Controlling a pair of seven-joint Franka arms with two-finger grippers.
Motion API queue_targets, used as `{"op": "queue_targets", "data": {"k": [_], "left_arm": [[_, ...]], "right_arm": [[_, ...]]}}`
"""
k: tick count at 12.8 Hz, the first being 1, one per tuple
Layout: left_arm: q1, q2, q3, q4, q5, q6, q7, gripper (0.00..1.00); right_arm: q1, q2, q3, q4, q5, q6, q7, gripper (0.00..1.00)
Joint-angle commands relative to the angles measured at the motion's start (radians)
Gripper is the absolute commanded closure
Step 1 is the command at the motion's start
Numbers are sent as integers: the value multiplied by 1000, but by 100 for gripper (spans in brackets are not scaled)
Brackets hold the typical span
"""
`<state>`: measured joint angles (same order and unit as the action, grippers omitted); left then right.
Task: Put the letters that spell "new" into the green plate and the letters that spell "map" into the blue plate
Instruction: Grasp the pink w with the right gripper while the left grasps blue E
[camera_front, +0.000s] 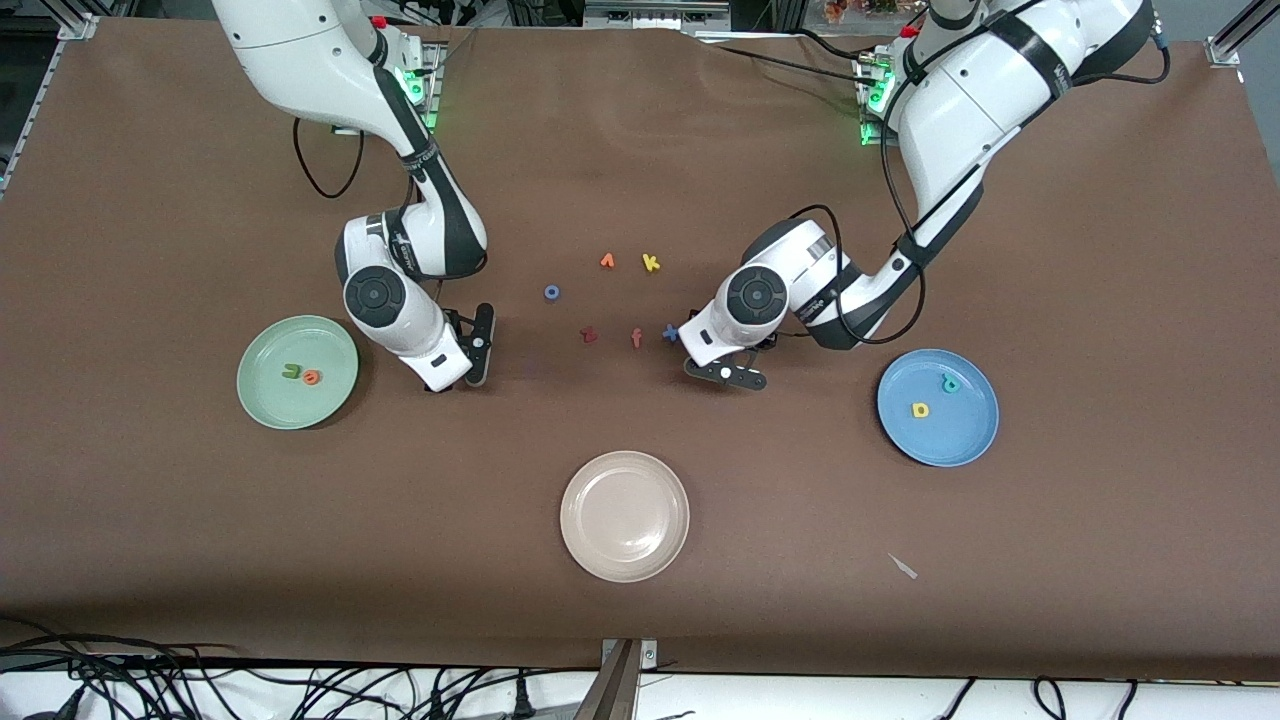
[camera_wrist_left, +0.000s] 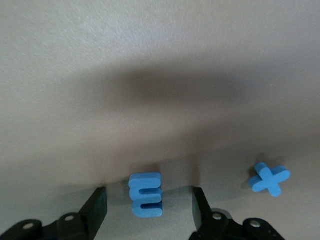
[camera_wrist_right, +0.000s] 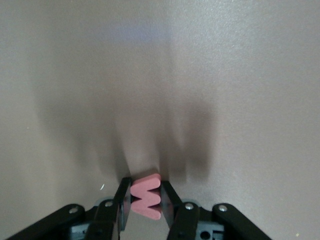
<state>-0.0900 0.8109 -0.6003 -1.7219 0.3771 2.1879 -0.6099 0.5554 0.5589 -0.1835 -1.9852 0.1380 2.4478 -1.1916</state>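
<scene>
In the right wrist view my right gripper (camera_wrist_right: 145, 187) is shut on the pinkish-red w (camera_wrist_right: 146, 197), low at the table. In the front view that gripper (camera_front: 481, 345) stands beside the green plate (camera_front: 262, 345), toward the table's middle; the w is hidden there. That plate holds the olive n (camera_front: 290, 371) and orange e (camera_front: 312, 377). My left gripper (camera_wrist_left: 149, 194) is open around the blue m (camera_wrist_left: 145, 194), with a gap on each side. From the front it (camera_front: 727, 372) sits between the loose letters and the blue plate (camera_front: 960, 440), which holds the teal p (camera_front: 950, 383) and yellow a (camera_front: 920, 409).
A blue x (camera_front: 670, 333) lies close beside the left hand. Loose on the table's middle are an orange f (camera_front: 637, 338), dark red z (camera_front: 589, 335), blue o (camera_front: 551, 292), orange v-like letter (camera_front: 607, 261) and yellow k (camera_front: 650, 262). A cream-white plate (camera_front: 625, 515) sits nearest the front camera.
</scene>
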Motion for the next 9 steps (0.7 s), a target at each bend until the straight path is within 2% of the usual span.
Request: {"op": "queue_targets", "data": {"k": [1,2,3,5,6,9], "left_arm": [[-16,5,14,7,40,7,-7,66],[-17,4,14,8,40,7,-7,86],[-17,4,14,8,40,7,-13,100],[-13,-6,13,10,40,-5,-19,100],[-2,-19,13,13,40,-11,-16,100],[33,-85,8,25,39,-115,-4,100]], "right_arm": [[5,-2,1,0,5,7,-16,100],[3,-7,1,3,6,5,-11,100],[1,-14,-1,6,9,-3,-5,100],[-9,-25,-14,41,17,-74,0,100],[-14,-27,-37,81,18,-158,12,100],[-15,-46,-140,160,19,-347,55,100]]}}
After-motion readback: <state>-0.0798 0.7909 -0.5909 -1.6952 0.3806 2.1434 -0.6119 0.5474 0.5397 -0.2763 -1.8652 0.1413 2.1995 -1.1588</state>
